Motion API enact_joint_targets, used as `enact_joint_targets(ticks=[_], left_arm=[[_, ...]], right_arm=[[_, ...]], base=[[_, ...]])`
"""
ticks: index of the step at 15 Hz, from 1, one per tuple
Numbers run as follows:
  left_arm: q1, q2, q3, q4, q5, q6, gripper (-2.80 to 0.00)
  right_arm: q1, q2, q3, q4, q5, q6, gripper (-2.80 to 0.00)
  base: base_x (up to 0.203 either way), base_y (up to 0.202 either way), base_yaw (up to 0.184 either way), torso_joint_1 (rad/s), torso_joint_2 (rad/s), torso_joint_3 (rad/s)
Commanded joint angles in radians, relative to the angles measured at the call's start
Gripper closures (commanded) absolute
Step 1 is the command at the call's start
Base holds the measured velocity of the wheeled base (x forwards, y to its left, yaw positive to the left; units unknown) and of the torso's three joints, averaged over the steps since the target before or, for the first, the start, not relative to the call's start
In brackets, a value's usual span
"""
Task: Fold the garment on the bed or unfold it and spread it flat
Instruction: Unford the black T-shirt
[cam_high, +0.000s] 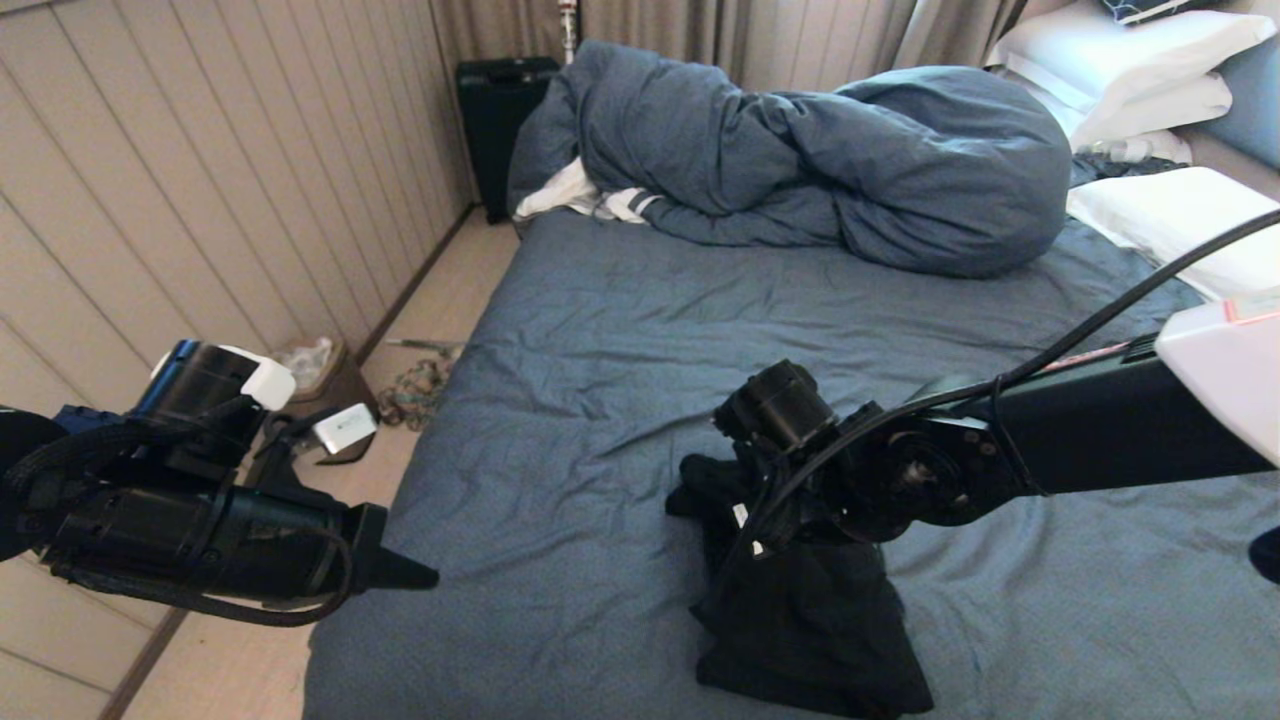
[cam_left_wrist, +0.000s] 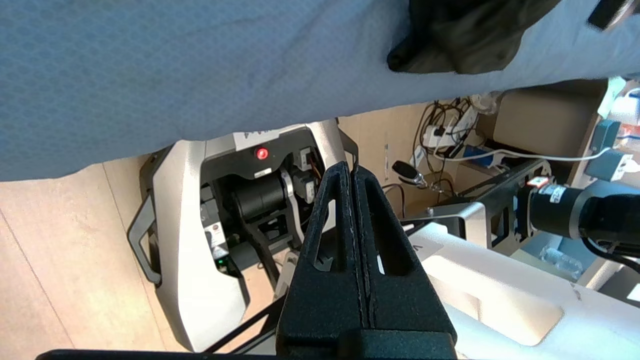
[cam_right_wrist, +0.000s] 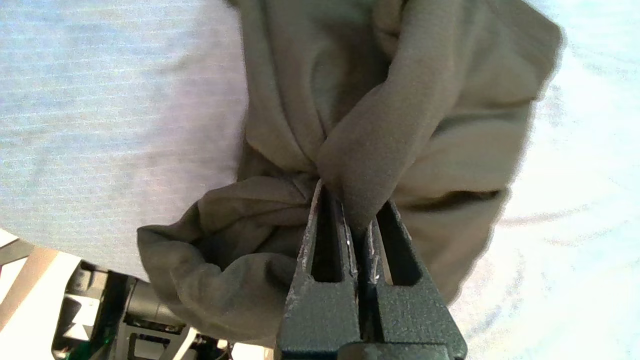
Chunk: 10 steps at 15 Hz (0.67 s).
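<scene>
So the right arm reaches in from the right side, stretched low across the big bed with the wrinkled blue-grey sheet (cam_high: 620, 330), wrist bent down at the end. Its right pincer (cam_right_wrist: 350, 200) is clamped tight on a fold of the black short-sleeved T-shirt (cam_high: 800, 600), which is all bunched up in a crumpled heap on the near part of the bed, close to the near edge. The fabric looks pulled up into a peak at the grip, with the rest sagging down onto the sheet.

The left arm sits off the left edge of the bed, over the floor, tilted steeply down and pointing right. The left pincer (cam_left_wrist: 352, 172) is squeezed fully together with nothing in it.

Far side has the bunched blue-grey duvet (cam_high: 820, 160) and white pillows (cam_high: 1130, 60) at far right.
</scene>
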Motion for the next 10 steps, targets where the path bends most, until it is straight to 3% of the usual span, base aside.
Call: enact_joint_targets(ticks=[1,10], left_arm=[[-0.001,0.0,0.0,0.002,-0.003,-0.002,0.0],[-0.03,0.001,0.012,0.0,-0.003,0.0,0.0]], right_arm=[[0.024,0.042,-0.02,0.001,-0.002,0.002,0.0],[0.06,0.197,-0.112,0.006,-0.003,0.007,0.0]], base=[[0.0,0.0,0.0,0.0,0.0,0.0],[0.0,0.0,0.0,0.0,0.0,0.0]])
